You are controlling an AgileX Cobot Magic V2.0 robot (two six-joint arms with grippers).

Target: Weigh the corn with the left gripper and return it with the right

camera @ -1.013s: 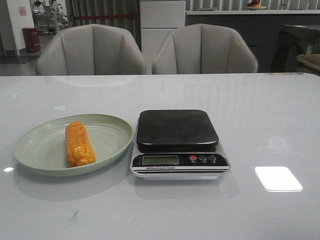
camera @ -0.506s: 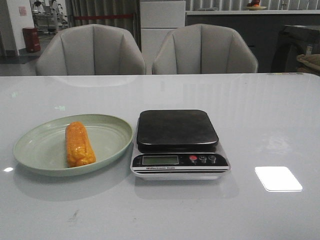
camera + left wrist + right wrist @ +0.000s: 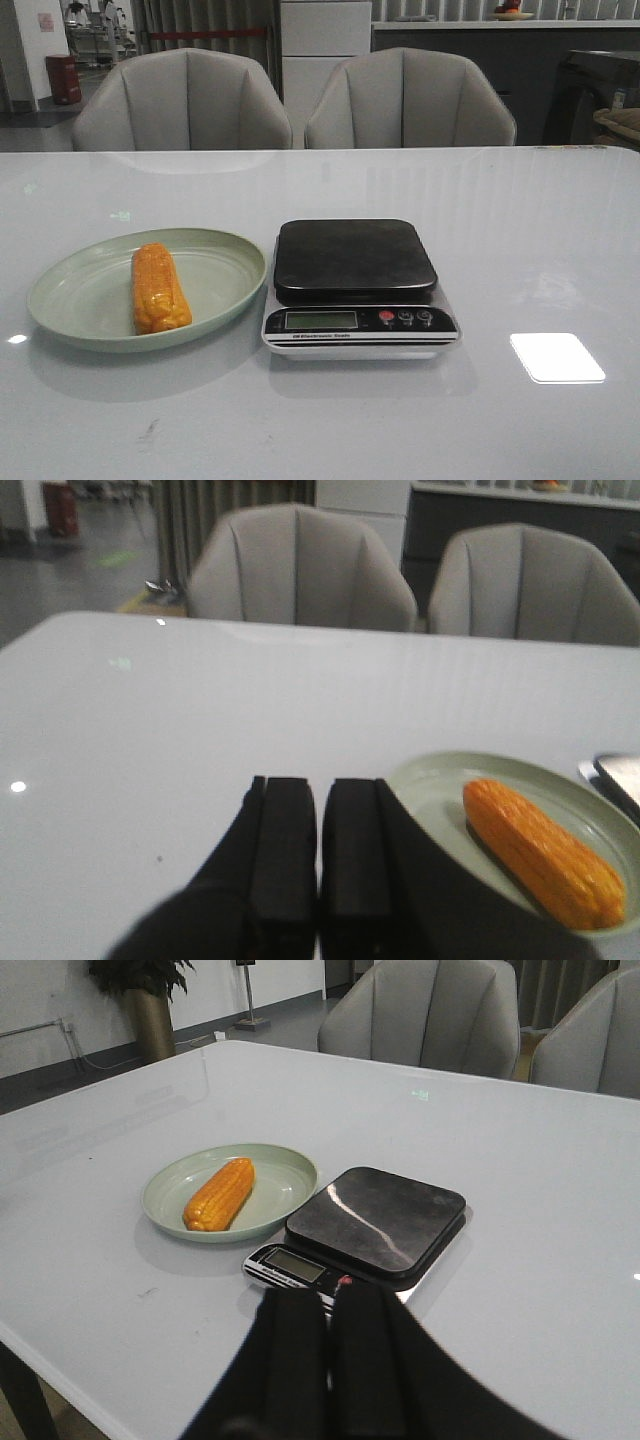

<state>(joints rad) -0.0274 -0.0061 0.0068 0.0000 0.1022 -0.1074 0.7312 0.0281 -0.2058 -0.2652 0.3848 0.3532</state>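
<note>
My left claw (image 3: 320,865) hangs over the near left part of the table (image 3: 520,250), its two black fingers (image 3: 285,850) pressed together with only a thin seam between them and nothing held. Just ahead of it and to its right lies the green plate (image 3: 215,275), and the plate's near rim sits close beside the claw's right finger in the left wrist view. My right claw (image 3: 327,1355) is likewise closed on nothing, its fingers side by side, hovering above the near edge of the table in front of the scale (image 3: 360,290). Neither claw shows in the front view. The corn (image 3: 158,288) rests lengthwise in the plate, a little right of the plate's middle, one end toward me and the other pointing away, touching nothing but the plate. Directly right of the plate, almost touching its rim, stands the scale, with a dark square weighing pad (image 3: 353,258) on top and, on its near edge, a grey display (image 3: 320,320) with a red button (image 3: 386,318) and two dark buttons to the right of it. Nothing lies on the pad. A bright patch of reflected light (image 3: 556,357) sits on the table to the right of the scale. Beyond the far edge of the table stand two pale upholstered chairs (image 3: 180,100), side by side.
</note>
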